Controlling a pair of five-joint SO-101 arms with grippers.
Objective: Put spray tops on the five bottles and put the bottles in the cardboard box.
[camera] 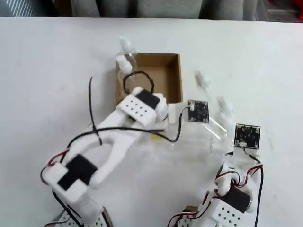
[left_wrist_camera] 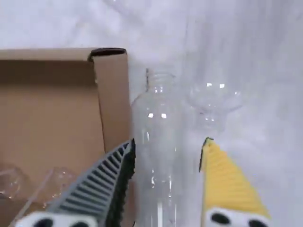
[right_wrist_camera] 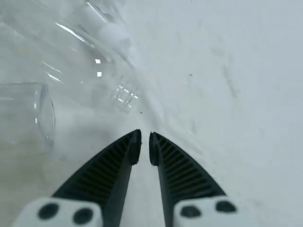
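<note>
1. Table [camera: 57,56]: white, matte, w/ faint grey scuffs in front of the R gripper [right_wrist_camera: 144,137]. Its far edge runs across the top of the high view.
2. Room past that edge: dark strip, grey upright shapes, a red thing [camera: 284,5] at one corner. Too blurred to tell more.
3. Writing: the two camera boards [camera: 198,111] carry small white marks, too small to read.
4. Cardboard box [camera: 180,75]: brown, open-topped, mid-table. A capped bottle [camera: 126,59] w/ white spray top sits at its far corner; can't tell if inside or just outside. Clear plastic shapes [left_wrist_camera: 28,184] lie on the box floor.
5. L gripper [left_wrist_camera: 168,142]: jaws wide apart, one dark grey, one yellow, either side of an uncapped bottle [left_wrist_camera: 156,109] just beside the box's outer wall. Bottle sits close to the dark jaw, w/ a gap to the yellow one; not clamped.
6. Second clear bottle [left_wrist_camera: 215,101] lies beyond, neck-first.
7. R gripper: jaws nearly together, thin slit, nothing held, low over the table. Ahead of it lie clear bottles [right_wrist_camera: 28,113] and a white spray top [right_wrist_camera: 113,35].
</note>
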